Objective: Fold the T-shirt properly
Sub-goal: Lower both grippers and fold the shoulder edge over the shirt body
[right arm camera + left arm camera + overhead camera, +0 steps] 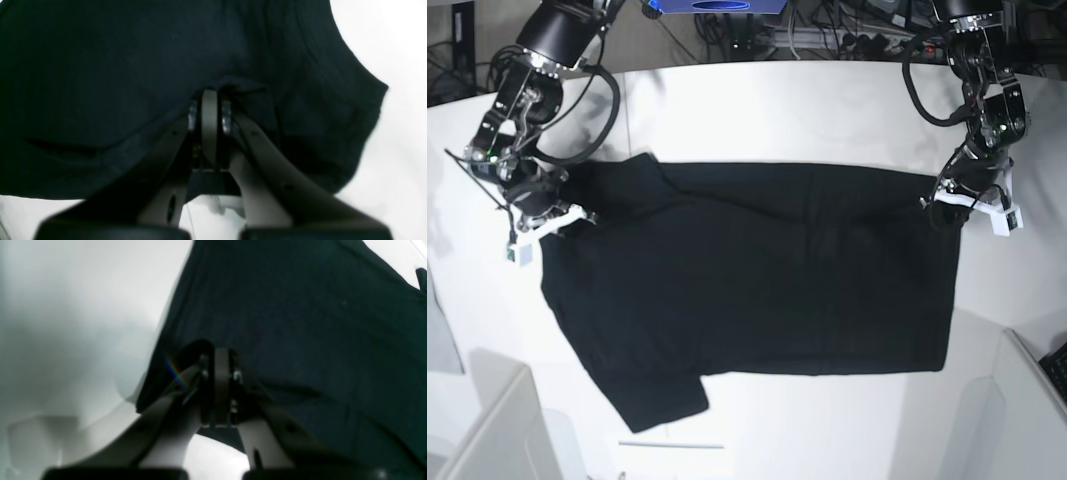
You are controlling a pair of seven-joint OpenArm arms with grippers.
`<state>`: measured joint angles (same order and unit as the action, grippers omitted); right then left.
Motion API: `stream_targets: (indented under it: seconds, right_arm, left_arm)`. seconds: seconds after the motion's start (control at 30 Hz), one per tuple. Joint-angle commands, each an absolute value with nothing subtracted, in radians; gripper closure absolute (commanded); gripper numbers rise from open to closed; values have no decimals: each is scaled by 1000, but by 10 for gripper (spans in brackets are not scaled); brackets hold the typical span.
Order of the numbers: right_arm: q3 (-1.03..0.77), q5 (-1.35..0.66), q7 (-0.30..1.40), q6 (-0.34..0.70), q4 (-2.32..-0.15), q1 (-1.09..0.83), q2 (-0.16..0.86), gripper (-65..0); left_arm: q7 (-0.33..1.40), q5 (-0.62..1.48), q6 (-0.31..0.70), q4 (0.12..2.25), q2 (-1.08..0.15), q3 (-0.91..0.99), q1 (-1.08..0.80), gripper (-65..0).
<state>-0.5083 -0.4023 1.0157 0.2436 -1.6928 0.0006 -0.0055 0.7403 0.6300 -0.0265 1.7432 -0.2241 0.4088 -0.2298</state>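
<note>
Item: T-shirt, black, far part lifted off white worktop by both grippers, near part still lying on it, one sleeve lower left of base view. No print visible on upper face.
My left gripper: clenched on fabric at edge on base view's right.
My right gripper: clenched on fabric at opposite top corner, by sleeve.
Handling, my estimate: light, soft, limp; sags and wrinkles between holds. Take hold at hems and corners, both layers.
</note>
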Motion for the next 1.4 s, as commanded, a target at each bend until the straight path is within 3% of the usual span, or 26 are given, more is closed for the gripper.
stream_targets:
  seconds: [0.0, 0.43, 0.67, 1.37]
  right_arm:
    - [-509, -412, 995, 243, -1696, 30, 2, 0]
    - [-363, -412, 901, 203, -1566, 114, 81, 0]
    - [-361, -414, 843, 196, -1466, 137, 90, 0]
    - [-372, -414, 696, 196, -1463, 131, 90, 0]
  left_arm:
    - [716, 636, -21, 1748, -237, 412, -211, 0]
    - [716, 636, -21, 1662, -239, 414, -137, 0]
    - [713, 636, -21, 1613, -239, 414, -107, 0]
    - [710, 636, -24, 1558, -239, 415, -38, 0]
